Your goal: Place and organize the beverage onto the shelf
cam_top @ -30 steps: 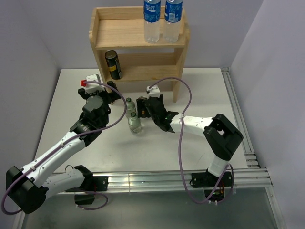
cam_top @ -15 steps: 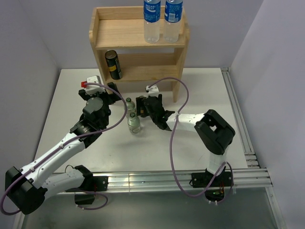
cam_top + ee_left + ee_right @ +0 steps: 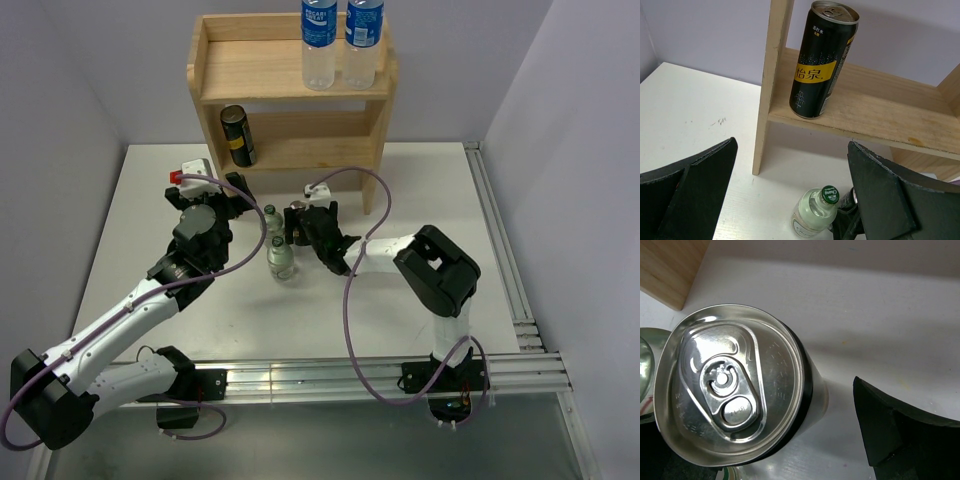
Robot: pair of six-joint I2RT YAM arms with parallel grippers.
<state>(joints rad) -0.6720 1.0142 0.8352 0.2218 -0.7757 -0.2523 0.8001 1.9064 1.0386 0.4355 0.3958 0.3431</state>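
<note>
Two plastic bottles [image 3: 319, 45] [image 3: 363, 40], two glass bottles [image 3: 281, 258] [image 3: 270, 219], two cans [image 3: 238, 135] [image 3: 735, 385] — left fingers [image 3: 695, 185], right fingers [image 3: 895, 425] parted.

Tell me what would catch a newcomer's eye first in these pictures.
The wooden shelf at the back stands out, with two blue-labelled bottles on its top tier and a dark can on the lower one. In the right wrist view, the silver top of a second can looms large.
</note>
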